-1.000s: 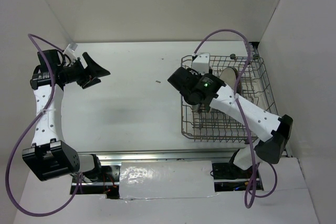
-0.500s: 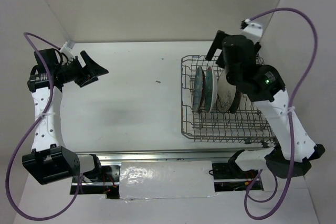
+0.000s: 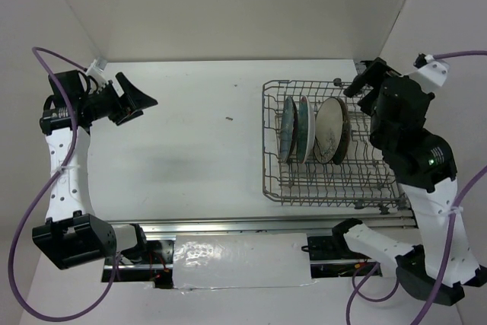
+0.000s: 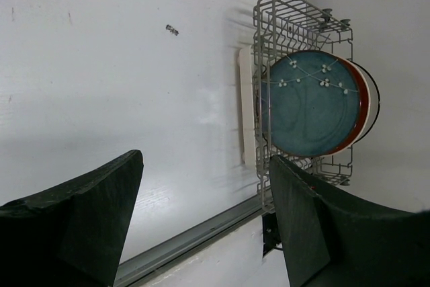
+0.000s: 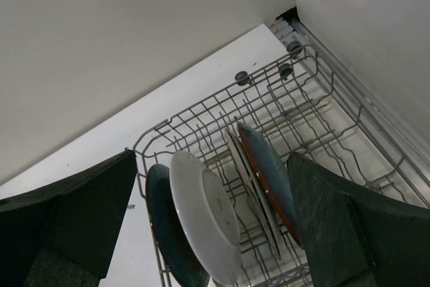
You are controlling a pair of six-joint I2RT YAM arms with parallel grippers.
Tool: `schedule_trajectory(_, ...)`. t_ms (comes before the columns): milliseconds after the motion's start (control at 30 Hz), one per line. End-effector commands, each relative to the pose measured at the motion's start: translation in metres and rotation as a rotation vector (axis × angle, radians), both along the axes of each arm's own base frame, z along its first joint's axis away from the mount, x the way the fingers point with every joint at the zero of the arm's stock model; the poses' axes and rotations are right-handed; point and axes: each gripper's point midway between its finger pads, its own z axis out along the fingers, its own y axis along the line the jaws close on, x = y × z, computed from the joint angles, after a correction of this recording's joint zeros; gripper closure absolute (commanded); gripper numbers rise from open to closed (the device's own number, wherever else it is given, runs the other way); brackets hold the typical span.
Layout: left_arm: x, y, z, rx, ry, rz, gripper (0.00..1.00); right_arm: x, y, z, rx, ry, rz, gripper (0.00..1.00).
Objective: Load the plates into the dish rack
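Note:
The dish rack [image 3: 327, 180] stands on the right of the table. Several plates stand upright in it: two dark teal plates [image 3: 287, 129] on the left, the cream plate [image 3: 327, 132] and the red plate [image 3: 345, 129] behind it. In the right wrist view I see a teal plate [image 5: 164, 233], a pale underside [image 5: 208, 223] and the red plate [image 5: 269, 179] in the rack [image 5: 222, 109]. My right gripper [image 3: 364, 80] [image 5: 211, 159] is open and empty, above the rack's far right corner. My left gripper [image 3: 144, 110] [image 4: 205, 159] is open and empty at the far left, facing the rack [image 4: 295, 15] and its front teal plate [image 4: 312, 102].
White walls close in the table at the back and right, near the rack. A small dark speck [image 3: 229, 119] lies mid-table. A metal rail [image 3: 228, 226] runs along the near edge.
My right arm has swung from over the rack's left side up and to its right, away from the plates. The left arm has barely moved.

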Motion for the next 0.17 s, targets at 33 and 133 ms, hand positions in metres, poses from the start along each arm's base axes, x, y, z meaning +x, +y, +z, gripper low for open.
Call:
schedule_trajectory(33,-0.0016,-0.0053,0.0111,-0.024,-0.048,-0.027,0.12,-0.0015,-0.0037,0.0037,0.035,-0.043,-0.008,0.00)
schedule_trajectory(133,-0.0018,-0.0063,0.0124,-0.029,-0.050,-0.032,0.12,-0.0043,-0.0051,0.0008,0.042,-0.034,-0.009,0.00)
